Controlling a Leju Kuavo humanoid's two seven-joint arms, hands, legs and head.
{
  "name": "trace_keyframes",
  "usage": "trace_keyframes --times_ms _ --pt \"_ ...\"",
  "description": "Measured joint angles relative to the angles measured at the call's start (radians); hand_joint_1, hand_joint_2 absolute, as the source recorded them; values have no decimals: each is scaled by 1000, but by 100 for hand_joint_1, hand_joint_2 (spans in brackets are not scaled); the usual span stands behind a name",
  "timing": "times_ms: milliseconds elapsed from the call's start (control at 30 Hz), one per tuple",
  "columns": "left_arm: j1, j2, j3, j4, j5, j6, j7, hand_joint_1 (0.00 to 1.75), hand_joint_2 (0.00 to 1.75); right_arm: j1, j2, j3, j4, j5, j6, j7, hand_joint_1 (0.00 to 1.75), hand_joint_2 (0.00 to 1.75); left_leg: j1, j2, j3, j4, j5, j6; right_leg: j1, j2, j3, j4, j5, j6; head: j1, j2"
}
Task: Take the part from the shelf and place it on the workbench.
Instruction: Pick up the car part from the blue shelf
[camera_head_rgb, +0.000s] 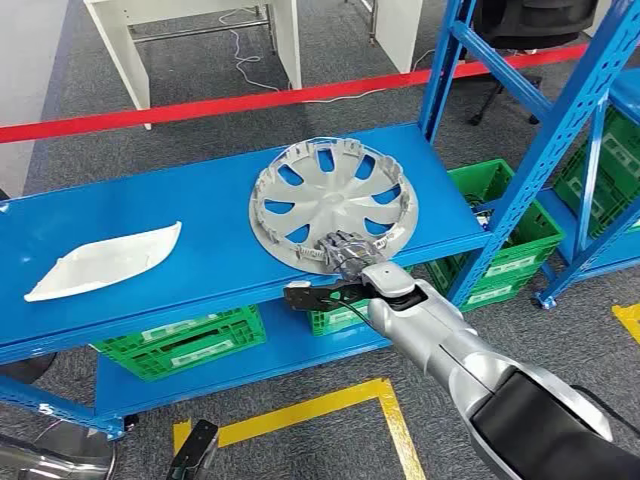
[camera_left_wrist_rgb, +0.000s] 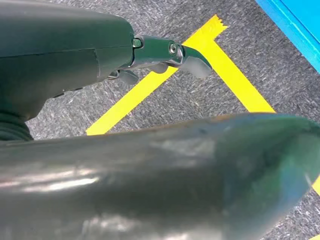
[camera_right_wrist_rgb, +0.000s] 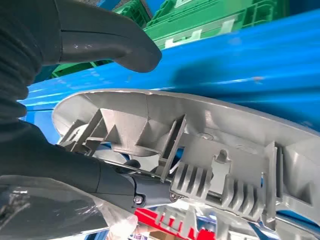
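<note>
The hubcap (camera_head_rgb: 333, 203) lay face-down on the blue shelf (camera_head_rgb: 151, 215), just right of the frame's centre in the head view. Its near rim overhung the shelf's front edge a little. The right hand (camera_head_rgb: 343, 250) was at that near rim but not yet closed on it: in the right wrist view the thumb (camera_right_wrist_rgb: 113, 42) stood off the outer face and darker fingers (camera_right_wrist_rgb: 124, 182) lay along the ribbed inner side, so the pinch on the rim was still open.

The left hand (camera_left_wrist_rgb: 166, 55) hung low over the grey carpet and a yellow floor line (camera_left_wrist_rgb: 226, 70). Whether its fingers were apart or curled, I could not tell.

A white curved panel (camera_head_rgb: 106, 262) rested at the left of the shelf, well apart from the hubcap.

The risk, as I judged it, was a one-sided hold. Gripped at a single edge, the wide disc could droop or twist as it lifted, slip from the fingers, or drag its far rim across the shelf.
</note>
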Motion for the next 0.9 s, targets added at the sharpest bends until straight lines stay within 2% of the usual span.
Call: trace_keyframes --times_ms 33,67,100,167,200,233,300,333,367,400,467,533,633,700,733,800,833,867,900 --pt "0 0 0 0 -1 0 0 0 0 0 0 0 0 -3 1 -2 131 175 -1 0 -1 -1 0 1 0 0 -2 0 1 3 1 0" --pt "1 0 0 0 -2 0 0 0 0 0 0 0 1 -4 2 -3 142 175 -2 0 -2 -1 0 2 -1 0 -3 -1 3 6 0 0" --pt "1 0 0 0 -5 0 0 0 0 -1 0 0 2 -8 4 -6 175 175 -2 0 -3 -6 0 6 -1 1 -4 -2 4 11 1 0" --pt "2 0 0 0 -11 0 0 0 0 -2 0 0 3 -14 10 -13 175 175 1 1 -1 -11 5 18 -3 0 -12 5 -5 22 1 0" --pt "0 0 0 0 -14 0 0 0 0 -4 -1 0 4 -16 13 -17 175 175 3 2 0 -14 8 24 -3 -1 -25 30 -22 27 3 0" --pt "-1 0 1 0 -16 0 0 0 0 -4 -1 0 5 -20 15 -21 175 175 4 2 1 -17 10 28 -3 -1 -48 77 -49 30 3 0" --pt "-1 -1 1 0 -18 -1 0 0 0 -3 -2 0 7 -25 19 -29 175 175 4 3 -1 -17 10 33 -3 -2 -111 214 -108 33 4 0" --pt "-1 -2 1 0 -19 -2 0 0 0 -2 -2 0 8 -27 20 -32 175 175 4 3 0 -16 10 33 -3 -2 -135 266 -123 34 4 0" --pt "0 -2 2 0 -20 -2 0 0 0 -3 -3 0 9 -28 21 -35 175 175 4 3 0 -16 9 33 -3 -2 -144 284 -120 34 5 0" --pt "0 -2 2 0 -22 -2 0 0 0 -4 -3 0 10 -29 23 -38 175 175 4 3 1 -16 9 33 -4 -2 -133 261 -98 34 5 0" --pt "0 -2 3 0 -27 -2 0 0 0 -8 -3 -2 11 -30 25 -43 175 175 4 1 4 -14 6 31 -4 -4 -64 126 -35 30 5 0" --pt "-2 -3 5 0 -33 -2 1 0 0 -13 -3 -3 11 -31 28 -49 175 175 1 0 2 -9 4 23 -2 -4 -5 16 -5 24 4 0" --pt "-4 -4 8 -1 -40 -3 3 0 0 -18 -3 -4 12 -38 34 -63 175 175 1 -1 1 -11 6 8 1 -3 8 -4 -5 10 4 0" --pt "-5 -5 13 -1 -47 -3 4 0 0 -22 -3 -5 12 -45 40 -71 175 175 2 0 -5 8 -12 -3 -2 -6 11 -9 -2 -1 1 0" --pt "-5 -5 16 -2 -49 -3 5 0 0 -23 -3 -5 12 -47 43 -74 175 175 3 0 -21 46 -37 -8 -4 -7 13 -11 0 -5 0 0" --pt "-5 -5 21 -2 -53 -3 5 0 0 -23 -4 -6 14 -52 47 -79 175 175 5 1 -77 177 -103 -15 -5 -9 13 -11 -1 -9 -4 0" --pt "-4 -5 23 -2 -54 -3 6 0 0 -23 -4 -6 15 -56 48 -82 175 175 6 1 -103 238 -125 -16 -4 -9 13 -11 -1 -10 -4 0" --pt "-3 -5 24 -2 -56 -3 6 0 0 -23 -4 -7 16 -60 49 -86 175 175 6 1 -116 270 -129 -16 -4 -8 13 -11 -1 -11 -4 0" --pt "-2 -4 24 -2 -59 -4 7 0 0 -22 -4 -7 17 -63 50 -89 175 175 6 1 -111 262 -112 -16 -4 -7 14 -10 -1 -10 -4 0"
